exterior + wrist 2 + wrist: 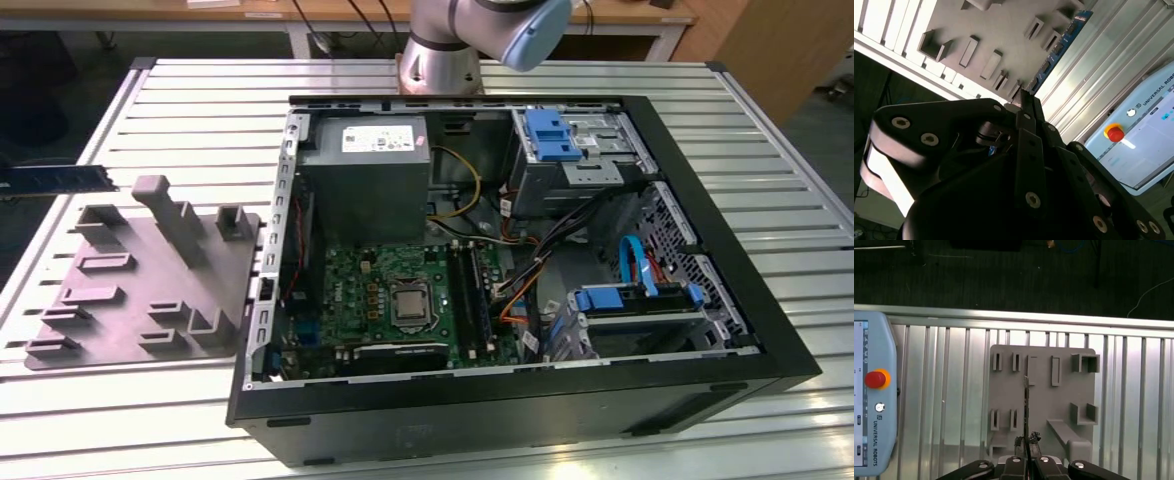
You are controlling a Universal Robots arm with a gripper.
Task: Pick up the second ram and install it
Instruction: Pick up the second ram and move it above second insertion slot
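The claw (pixel 1026 444) grips the second ram (pixel 1026 400) above grey tray (pixel 1041 400).

The computer case (pixel 521 400) is set on the bench (pixel 200 90), with the arm's base (pixel 441 60) behind it. The tray (pixel 134 290) is laid on the bench just beside the case, on the exterior view's left. Inside the case, the power supply (pixel 363 155) is placed at the back. The motherboard (pixel 387 300) is set in front of it, and a drive cage (pixel 581 160) is placed at the back right. The second ram (pixel 54 180) is gripped in the hand (pixel 1026 452) near the tray's back corner. In the first wrist view, a pendant (pixel 871 395) is seen lying beside the tray.
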